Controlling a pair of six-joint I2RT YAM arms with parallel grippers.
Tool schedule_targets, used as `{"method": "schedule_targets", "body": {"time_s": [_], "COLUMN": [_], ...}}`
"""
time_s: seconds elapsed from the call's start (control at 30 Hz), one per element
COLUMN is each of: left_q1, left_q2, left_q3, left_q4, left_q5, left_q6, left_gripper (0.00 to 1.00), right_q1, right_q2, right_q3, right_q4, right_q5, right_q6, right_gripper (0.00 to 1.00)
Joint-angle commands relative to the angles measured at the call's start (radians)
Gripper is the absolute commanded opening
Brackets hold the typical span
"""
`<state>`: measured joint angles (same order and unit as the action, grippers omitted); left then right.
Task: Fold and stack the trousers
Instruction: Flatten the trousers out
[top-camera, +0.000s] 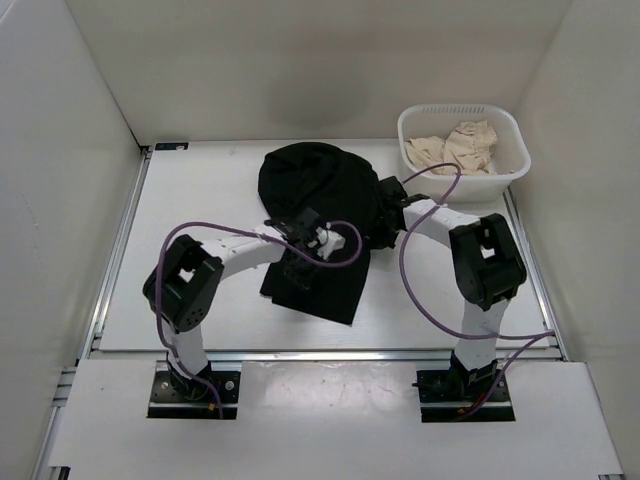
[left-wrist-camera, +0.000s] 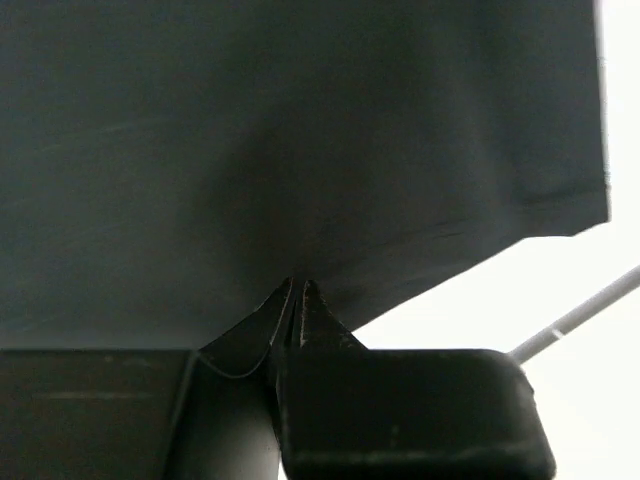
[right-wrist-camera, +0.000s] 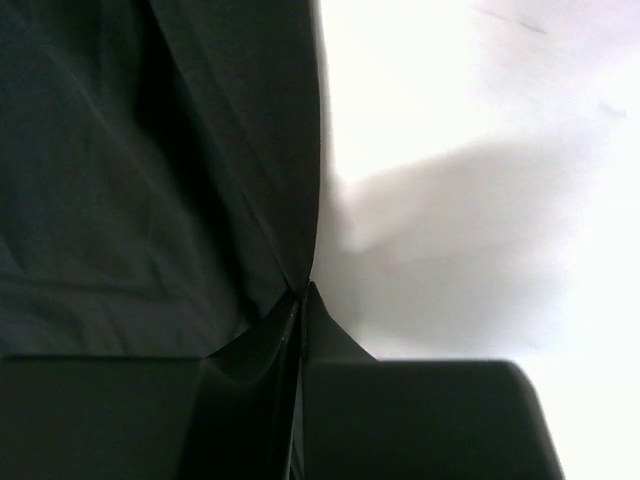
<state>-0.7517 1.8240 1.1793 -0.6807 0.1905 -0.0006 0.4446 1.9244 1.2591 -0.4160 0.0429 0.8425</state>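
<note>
White walls (top-camera: 300, 60) enclose a white, evenly lit table (top-camera: 210, 180).

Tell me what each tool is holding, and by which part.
Only the right tool holds the trousers: the left tool is shut but empty above the cloth, the right tool pinches a side edge.

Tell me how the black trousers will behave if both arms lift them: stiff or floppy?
Probably floppy: the trousers lie bunched and creased, so whatever hangs beyond the left gripper and right gripper should sag. Likely light for their size; the cloth looks thin where the shut jaws pinch it. Matte fabric may drag on the table rather than slide.
</note>
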Motion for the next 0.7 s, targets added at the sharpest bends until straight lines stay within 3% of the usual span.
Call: {"method": "schedule_targets", "body": {"time_s": [0.0, 0.2, 0.27, 0.33, 0.4, 0.43, 0.5, 0.53, 0.57, 0.6, 0.67], "left_q1": [0.152, 0.480, 0.535, 0.511, 0.494, 0.494, 0.578, 0.612, 0.646, 0.707, 0.755], "left_q2": [-0.158, -0.308, -0.356, -0.399, -0.408, -0.408, -0.384, -0.384, -0.373, -0.373, -0.373], "left_q3": [0.045, 0.054, 0.063, 0.075, 0.136, 0.170, 0.292, 0.333, 0.370, 0.429, 0.465], "left_q4": [-0.049, -0.126, -0.137, -0.155, -0.167, -0.168, -0.212, -0.223, -0.233, -0.243, -0.258], "left_q5": [-0.057, -0.152, -0.152, -0.161, -0.172, -0.172, -0.160, -0.160, -0.142, -0.116, -0.115], "left_q6": [0.001, 0.001, 0.001, 0.001, 0.001, 0.001, 0.001, 0.001, 0.001, 0.001, 0.001], "left_gripper": [0.14, 0.14, 0.14, 0.15, 0.20, 0.21, 0.21, 0.21, 0.21, 0.21, 0.21], "right_q1": [0.015, 0.040, 0.051, 0.071, 0.141, 0.188, 0.380, 0.443, 0.497, 0.560, 0.551], "right_q2": [-0.146, -0.436, -0.539, -0.573, -0.561, -0.497, -0.370, -0.206, -0.135, -0.086, -0.053], "right_q3": [-0.020, -0.087, -0.078, 0.037, 0.217, 0.487, 0.854, 1.054, 1.361, 1.414, 1.342], "right_q4": [-0.095, -0.202, -0.216, -0.230, -0.219, -0.208, -0.249, -0.262, -0.253, -0.221, -0.054], "right_q5": [0.058, 0.133, 0.133, 0.033, -0.040, -0.040, 0.087, 0.107, 0.107, 0.094, -0.061], "right_q6": [-0.116, -0.315, -0.381, -0.391, -0.436, -0.472, -0.670, -0.747, -0.852, -0.874, -0.832], "right_gripper": [0.00, 0.00, 0.00, 0.00, 0.00, 0.00, 0.00, 0.00, 0.00, 0.00, 0.00]}}
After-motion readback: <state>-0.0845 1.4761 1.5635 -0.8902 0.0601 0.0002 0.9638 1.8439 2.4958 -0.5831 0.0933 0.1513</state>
